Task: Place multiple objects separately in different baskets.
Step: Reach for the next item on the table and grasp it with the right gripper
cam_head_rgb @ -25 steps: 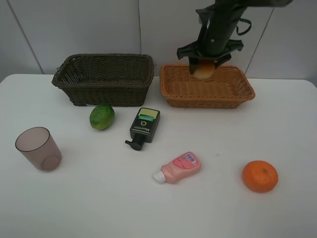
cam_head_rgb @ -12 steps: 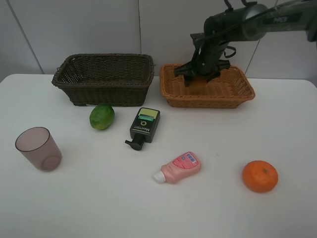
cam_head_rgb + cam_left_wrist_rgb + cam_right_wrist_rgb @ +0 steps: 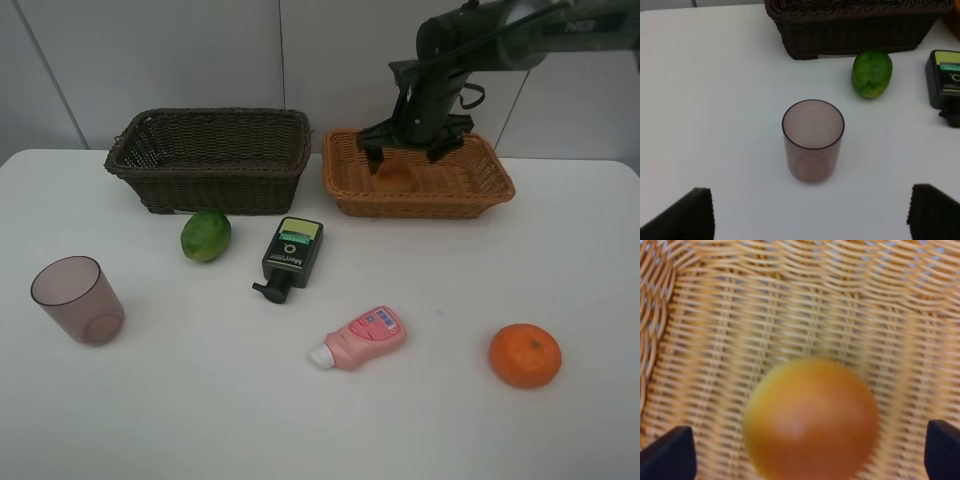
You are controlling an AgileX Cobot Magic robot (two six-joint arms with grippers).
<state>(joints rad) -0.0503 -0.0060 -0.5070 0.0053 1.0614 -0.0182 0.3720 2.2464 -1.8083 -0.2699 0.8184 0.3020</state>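
Observation:
The peach (image 3: 395, 178) lies in the light tan basket (image 3: 430, 200), and also shows in the right wrist view (image 3: 810, 420) on the wicker floor (image 3: 790, 295). My right gripper (image 3: 405, 155) hangs open just above it, not touching. The dark brown basket (image 3: 215, 185) looks empty. On the table lie the lime (image 3: 205, 235), black pump bottle (image 3: 291, 255), pink bottle (image 3: 362, 338), orange (image 3: 524, 355) and upright cup (image 3: 78, 300). My left gripper (image 3: 810, 215) is open, high up on the near side of the cup (image 3: 813, 140), with the lime (image 3: 871, 73) beyond it.
The white table (image 3: 200, 400) ends at a white wall behind the baskets. The left arm is out of the exterior high view. The two baskets stand side by side at the back, almost touching.
My right gripper lowered the peach into the light basket, opened, and rose slightly, leaving the peach on the basket floor. Nothing else has moved.

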